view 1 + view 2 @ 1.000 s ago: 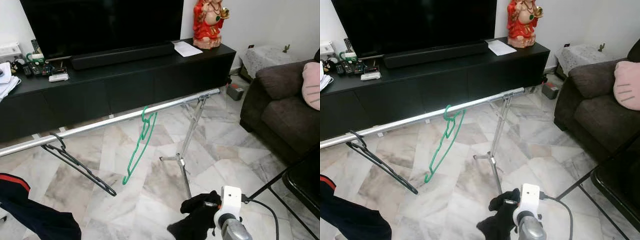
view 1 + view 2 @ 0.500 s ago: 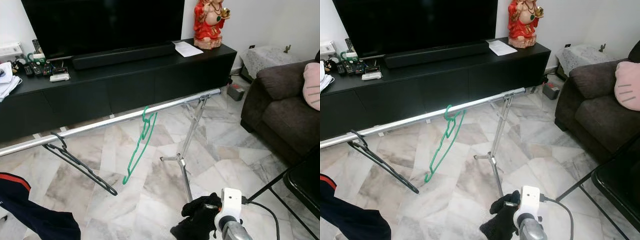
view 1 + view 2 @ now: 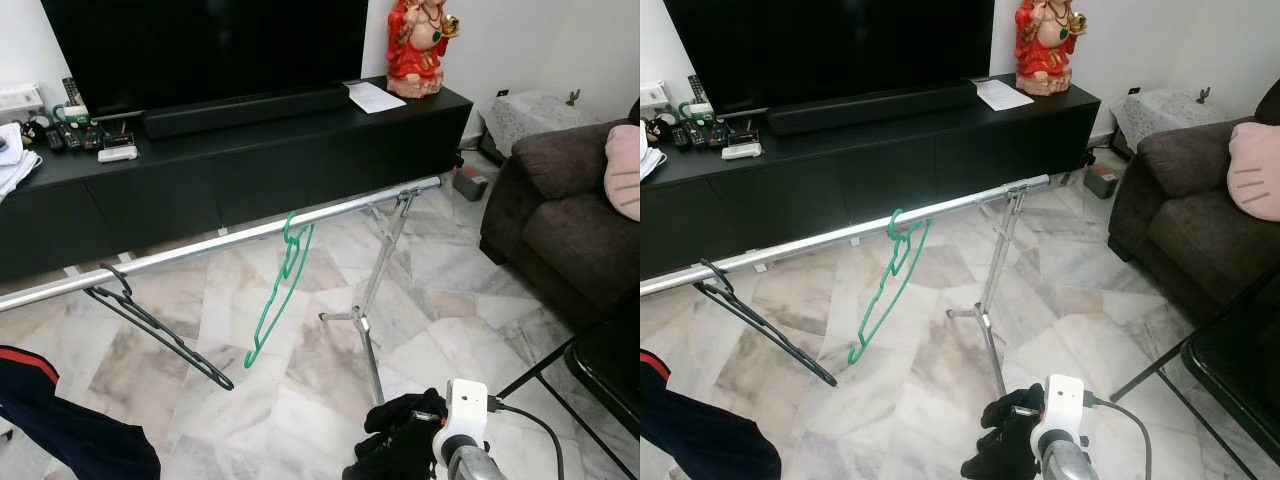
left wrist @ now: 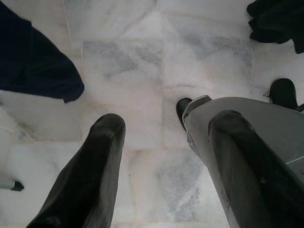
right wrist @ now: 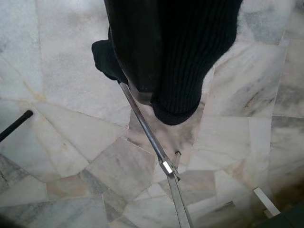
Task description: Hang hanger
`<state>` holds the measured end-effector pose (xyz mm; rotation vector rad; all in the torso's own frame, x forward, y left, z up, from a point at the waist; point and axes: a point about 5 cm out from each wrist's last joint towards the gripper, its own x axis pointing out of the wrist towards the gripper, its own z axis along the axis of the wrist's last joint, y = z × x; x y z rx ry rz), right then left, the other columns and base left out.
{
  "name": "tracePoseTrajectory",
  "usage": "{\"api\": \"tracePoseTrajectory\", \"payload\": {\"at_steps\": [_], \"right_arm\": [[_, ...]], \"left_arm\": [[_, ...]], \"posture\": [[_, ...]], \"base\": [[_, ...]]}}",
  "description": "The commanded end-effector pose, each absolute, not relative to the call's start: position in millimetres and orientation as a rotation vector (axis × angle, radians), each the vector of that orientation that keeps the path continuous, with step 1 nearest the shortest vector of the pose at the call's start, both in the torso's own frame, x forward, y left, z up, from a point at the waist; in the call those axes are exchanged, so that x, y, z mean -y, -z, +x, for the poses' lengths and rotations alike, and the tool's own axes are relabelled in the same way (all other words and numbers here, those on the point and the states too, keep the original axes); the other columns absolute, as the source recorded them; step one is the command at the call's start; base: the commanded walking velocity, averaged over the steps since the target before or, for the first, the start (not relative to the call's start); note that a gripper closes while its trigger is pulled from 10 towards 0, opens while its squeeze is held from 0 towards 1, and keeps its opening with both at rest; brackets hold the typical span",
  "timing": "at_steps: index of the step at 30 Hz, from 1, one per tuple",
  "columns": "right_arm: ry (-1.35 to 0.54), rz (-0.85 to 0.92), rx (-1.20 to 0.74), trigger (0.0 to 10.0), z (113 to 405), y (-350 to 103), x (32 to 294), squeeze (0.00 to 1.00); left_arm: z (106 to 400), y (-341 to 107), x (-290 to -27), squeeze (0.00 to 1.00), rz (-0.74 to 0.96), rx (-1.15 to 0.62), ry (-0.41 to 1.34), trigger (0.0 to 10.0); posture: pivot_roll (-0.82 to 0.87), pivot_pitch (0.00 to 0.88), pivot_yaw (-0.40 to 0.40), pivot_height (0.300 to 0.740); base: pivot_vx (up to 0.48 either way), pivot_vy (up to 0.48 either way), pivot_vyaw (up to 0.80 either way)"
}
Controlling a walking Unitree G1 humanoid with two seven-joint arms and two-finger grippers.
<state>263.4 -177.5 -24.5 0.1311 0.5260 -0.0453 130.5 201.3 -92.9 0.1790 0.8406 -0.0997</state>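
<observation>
A green hanger (image 3: 291, 240) hangs by its hook on the long silver rail (image 3: 210, 246), near the middle, tilted edge-on to me. Further left on the rail hangs a black hanger (image 3: 160, 335). My right gripper (image 3: 400, 445) is low over the marble floor, in front of the rail's stand and well below the green hanger. It is wrapped in black knit fabric. In the right wrist view its fingers (image 5: 137, 57) hold the black fabric. In the left wrist view, my left gripper (image 4: 164, 123) points down at the floor, fingers wide apart and empty.
The rail rests on a folding metal stand (image 3: 372, 290). A black TV cabinet (image 3: 250, 160) runs behind it and a dark sofa (image 3: 560, 210) stands at the right. A navy garment (image 3: 60, 420) lies at the lower left, a black chair frame (image 3: 610, 360) at the lower right.
My right gripper has sunk a little toward the bottom edge of the view. Both hangers hang where they were on the rail.
</observation>
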Motion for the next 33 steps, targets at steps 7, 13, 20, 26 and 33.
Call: {"api": "tracePoseTrajectory", "payload": {"at_steps": [7, 13, 20, 26, 33], "right_arm": [[0.039, 0.125, -0.508, 10.0, 263, 23, 179, 0.0], [0.04, 0.126, -0.508, 10.0, 263, 22, 179, 0.0], [0.04, 0.121, -0.508, 10.0, 263, 22, 181, 0.0], [0.035, 0.12, -0.512, 10.0, 262, 23, 179, 0.0], [0.03, 0.119, -0.524, 10.0, 260, 25, 177, 0.0]], "left_arm": [[129, 91, -194, 0.0, 0.185, -0.779, 0.164, 10.0], [246, 10, -198, 0.0, 0.182, -0.297, 0.26, 10.0], [251, -7, -191, 0.0, 0.183, -0.188, 0.282, 10.0], [244, -13, -190, 0.0, 0.179, -0.165, 0.315, 10.0], [216, -10, -202, 0.0, 0.199, -0.214, 0.331, 10.0]], "posture": [[-0.08, 0.119, -0.006, 0.74], [-0.08, 0.122, -0.008, 0.74], [-0.08, 0.126, -0.014, 0.74], [-0.08, 0.124, -0.017, 0.74], [-0.07, 0.128, -0.016, 0.74]], "base": [[0.0, 0.0, 0.0], [0.0, 0.0, 0.0], [0.0, 0.0, 0.0], [0.0, 0.0, 0.0], [0.0, 0.0, 0.0]]}}
